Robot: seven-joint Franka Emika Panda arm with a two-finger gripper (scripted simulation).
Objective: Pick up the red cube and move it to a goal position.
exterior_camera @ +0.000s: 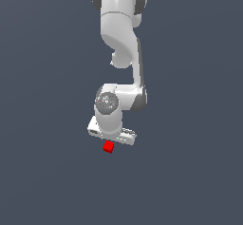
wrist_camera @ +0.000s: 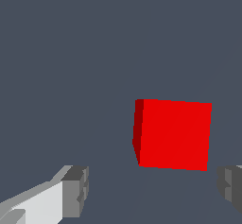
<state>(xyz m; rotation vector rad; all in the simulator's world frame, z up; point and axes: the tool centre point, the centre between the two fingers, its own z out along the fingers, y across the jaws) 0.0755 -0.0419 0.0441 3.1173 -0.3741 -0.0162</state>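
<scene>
The red cube (exterior_camera: 108, 146) is a small bright red block sitting just below the white gripper hand in the exterior view. In the wrist view the red cube (wrist_camera: 173, 134) looks large and lies between and beyond the two grey fingertips (wrist_camera: 75, 190), nearer to the other fingertip. The gripper (wrist_camera: 153, 190) is open, its fingers wide apart and not touching the cube. In the exterior view the gripper (exterior_camera: 110, 141) sits just behind the cube and its fingers are mostly hidden by the hand.
The white arm (exterior_camera: 121, 34) reaches down from the top of the exterior view. The ground is a plain dark grey-blue surface (exterior_camera: 47, 172) all around.
</scene>
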